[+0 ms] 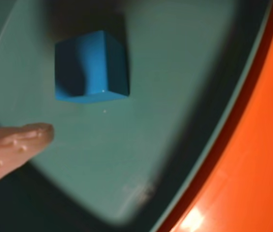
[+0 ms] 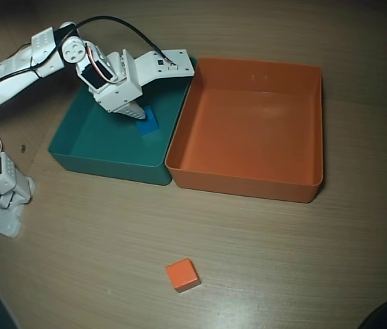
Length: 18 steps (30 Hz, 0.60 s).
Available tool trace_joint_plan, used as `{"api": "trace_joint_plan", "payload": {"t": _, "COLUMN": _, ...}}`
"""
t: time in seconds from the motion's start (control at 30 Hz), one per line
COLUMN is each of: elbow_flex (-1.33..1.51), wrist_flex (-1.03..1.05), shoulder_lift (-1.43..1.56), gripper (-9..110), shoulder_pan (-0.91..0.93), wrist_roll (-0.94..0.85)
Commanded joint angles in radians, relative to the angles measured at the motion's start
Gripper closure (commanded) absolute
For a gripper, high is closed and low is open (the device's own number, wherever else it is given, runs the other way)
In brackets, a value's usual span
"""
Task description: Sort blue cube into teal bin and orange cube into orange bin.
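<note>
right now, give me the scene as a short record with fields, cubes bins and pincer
blue cube: inside the teal bin, free of the fingers in the wrist view
orange cube: on the table, outside both bins
orange bin: empty, beside the teal bin
pincer: open, over the teal bin just above the blue cube
remaining: orange cube not yet sorted

Two cubes — one blue cube [image 2: 148, 122] inside the teal bin [image 2: 84, 147], one orange cube [image 2: 182, 275] on the table well below the orange bin [image 2: 248, 181] — and two bins; nothing else seems to lie inside the teal bin, though the arm hides part of it
</note>
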Motion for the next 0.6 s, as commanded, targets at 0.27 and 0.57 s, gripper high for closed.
{"api": "trace_joint_plan", "payload": {"t": 0.27, "elbow_flex": -0.117, "wrist_flex": -0.011, "shoulder_lift": 0.144, "gripper": 107, "shoulder_pan": 0.123, "wrist_roll": 0.012}}
{"api": "trace_joint_plan", "payload": {"t": 0.57, "elbow_flex": -0.121, "wrist_flex": -0.012, "shoulder_lift": 0.224, "gripper": 105, "shoulder_pan": 0.396, "wrist_roll": -0.006}}
